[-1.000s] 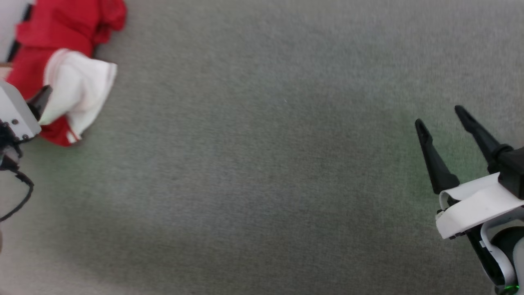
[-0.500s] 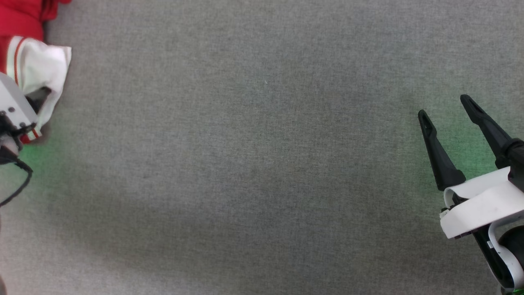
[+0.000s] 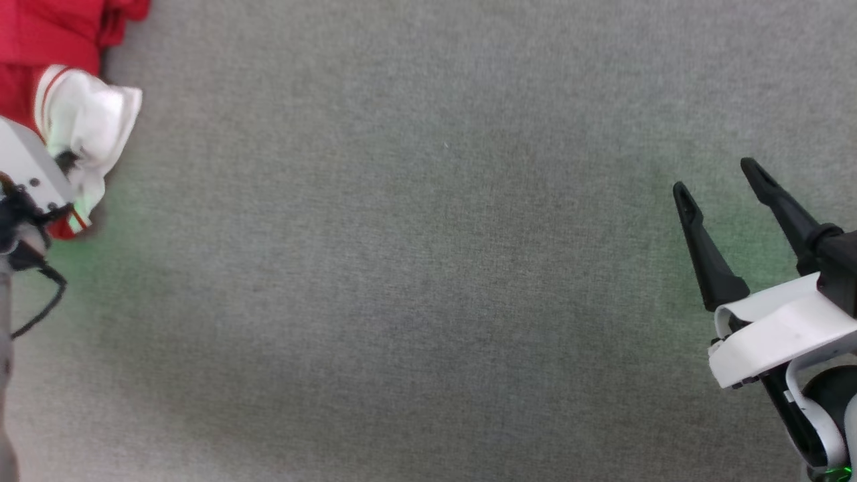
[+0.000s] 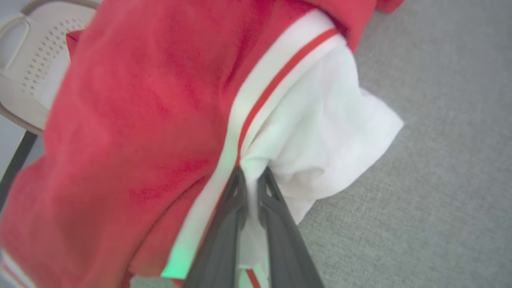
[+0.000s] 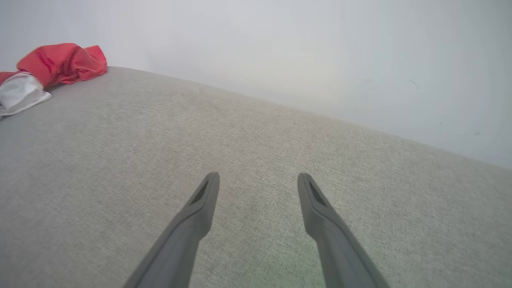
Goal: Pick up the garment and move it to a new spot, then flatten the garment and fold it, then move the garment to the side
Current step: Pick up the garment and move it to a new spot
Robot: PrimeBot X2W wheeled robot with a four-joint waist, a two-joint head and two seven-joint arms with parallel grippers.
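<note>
The garment (image 3: 47,33) is a red shirt bunched at the far left edge of the grey cloth surface (image 3: 428,268), the heap running along that edge away from the robot. Its white sleeve (image 4: 320,120), bordered by striped trim (image 4: 276,80), faces the open middle of the surface.

The left tool (image 4: 251,176) is clenched on a fold of the sleeve just beside the trim, with cloth pinched between both fingers. The right tool (image 3: 715,179) is released, fingers spread and holding nothing. It sits at the lower right of the head view, well apart from the shirt, with bare surface between them.

A pale perforated object (image 4: 36,68), perhaps a laundry basket, lies beyond the red cloth in the left wrist view.

Step judged in hand: pick-up, before transfer. The left arm is the nearer and has hold. The free ground lies to the shirt's right, so the carry would run rightward, toward the right tool. A single pinch on the sleeve may let the body trail.
</note>
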